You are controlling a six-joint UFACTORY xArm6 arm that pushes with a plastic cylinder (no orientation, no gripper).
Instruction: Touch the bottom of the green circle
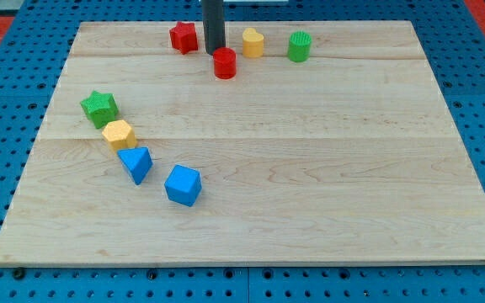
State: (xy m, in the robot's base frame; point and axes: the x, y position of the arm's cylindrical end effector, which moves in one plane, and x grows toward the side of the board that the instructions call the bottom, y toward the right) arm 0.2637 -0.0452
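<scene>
The green circle is a short green cylinder near the view's top, right of centre, on the wooden board. My rod comes down from the view's top and my tip rests on the board between the red star-shaped block and the yellow heart-shaped block, just above the red cylinder. My tip is well to the view's left of the green circle, with the yellow block between them. It touches no block that I can tell.
At the view's left a green star, a yellow hexagon, a blue triangle and a blue cube run in a diagonal line. Blue pegboard surrounds the board.
</scene>
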